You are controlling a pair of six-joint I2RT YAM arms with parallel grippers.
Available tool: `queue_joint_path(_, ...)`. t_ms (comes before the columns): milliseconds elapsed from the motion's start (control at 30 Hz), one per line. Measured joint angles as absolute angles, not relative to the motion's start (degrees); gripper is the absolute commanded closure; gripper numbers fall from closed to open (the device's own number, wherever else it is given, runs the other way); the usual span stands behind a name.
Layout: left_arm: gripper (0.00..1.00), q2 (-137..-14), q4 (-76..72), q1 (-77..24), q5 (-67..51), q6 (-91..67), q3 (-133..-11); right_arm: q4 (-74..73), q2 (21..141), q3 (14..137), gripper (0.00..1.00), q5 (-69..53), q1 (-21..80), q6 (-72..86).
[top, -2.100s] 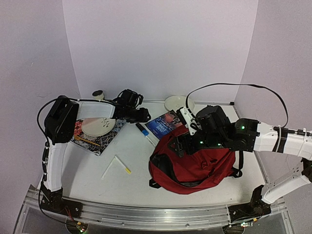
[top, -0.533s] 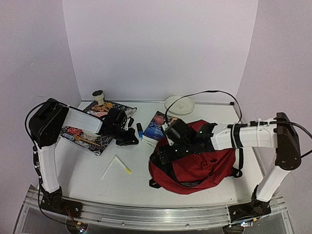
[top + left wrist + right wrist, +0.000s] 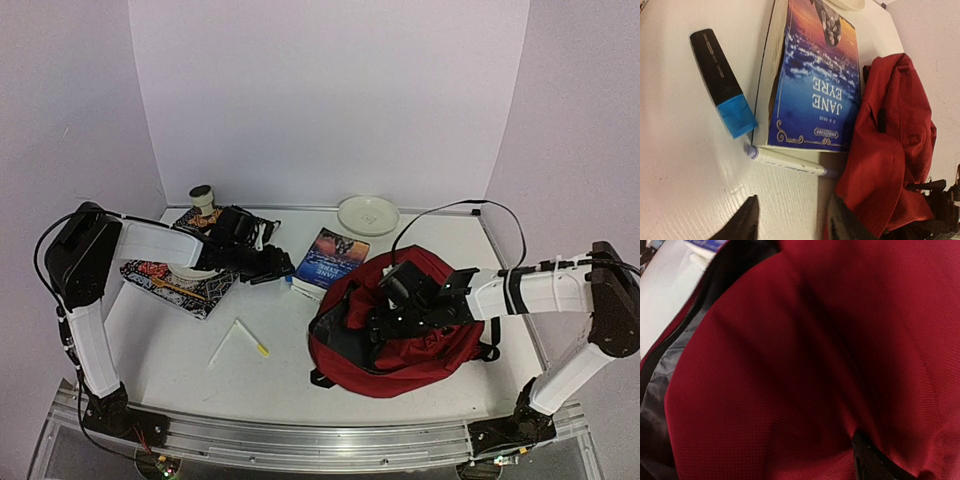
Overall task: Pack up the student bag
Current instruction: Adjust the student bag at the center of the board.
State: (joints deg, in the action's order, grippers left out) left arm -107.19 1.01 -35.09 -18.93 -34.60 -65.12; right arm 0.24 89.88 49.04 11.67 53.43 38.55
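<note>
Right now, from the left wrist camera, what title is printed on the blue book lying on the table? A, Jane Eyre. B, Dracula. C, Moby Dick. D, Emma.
A: in the left wrist view the blue cover of the book reads Jane Eyre in pale letters, and the book lies next to the red student bag.

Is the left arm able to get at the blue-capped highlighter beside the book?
Probably yes: the left claw sits open close by, and the highlighter lies uncovered on the table beside the book.
</note>
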Motion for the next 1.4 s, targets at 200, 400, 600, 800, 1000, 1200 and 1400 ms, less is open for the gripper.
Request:
queue_joint_path(200, 0.42, -110.8, 1.0, -35.1, -17.8, -34.4, -71.8, -0.3, 85.5, 44.9, 0.23, 12.4, 50.5, 40.8)
queue_joint_path(400, 0.42, -116.9, 1.7, -35.1, -17.8, -34.3, -76.8, -3.6, 81.3, 42.6, 0.21, 13.1, 49.3, 41.2)
queue_joint_path(600, 0.42, -121.3, 4.7, -35.1, -16.6, -33.1, -80.9, -6.1, 74.6, 42.2, 0.16, 11.8, 49.0, 37.4)
queue_joint_path(800, 0.48, -123.7, 6.1, -35.3, -16.3, -32.5, -83.6, -4.0, 64.9, 41.9, 0.10, 6.4, 48.8, 31.7)
queue_joint_path(1000, 0.53, -124.9, 6.2, -36.4, -16.2, -31.6, -84.4, -3.2, 59.3, 42.1, 0.07, 2.2, 48.8, 27.6)
queue_joint_path(1200, 0.68, -125.8, 6.6, -37.1, -15.9, -31.4, -84.4, -3.1, 59.4, 46.0, 0.02, 4.1, 48.7, 26.7)
queue_joint_path(1400, 0.96, -125.6, 6.1, -37.1, -15.7, -31.5, -84.6, -1.7, 69.3, 54.2, 0.02, 6.7, 46.5, 26.6)
